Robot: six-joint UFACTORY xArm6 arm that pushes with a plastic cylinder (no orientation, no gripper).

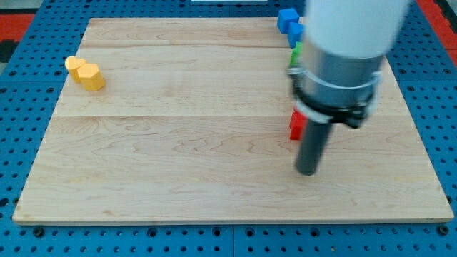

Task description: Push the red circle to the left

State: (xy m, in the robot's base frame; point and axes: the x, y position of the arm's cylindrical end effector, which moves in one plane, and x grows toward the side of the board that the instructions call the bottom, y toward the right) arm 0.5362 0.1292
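Red circle (297, 125): right half of table (178, 143), mostly hidden behind arm; shape unclear.
My tip (307, 171): just below and slightly right of it, apparently apart.
Gripper: none, only rod.
Needed: contact from block's right side.

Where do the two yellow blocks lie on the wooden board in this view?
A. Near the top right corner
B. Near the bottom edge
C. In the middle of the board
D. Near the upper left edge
D: the two yellow blocks sit touching each other near the upper left edge of the wooden board, far from my tip.
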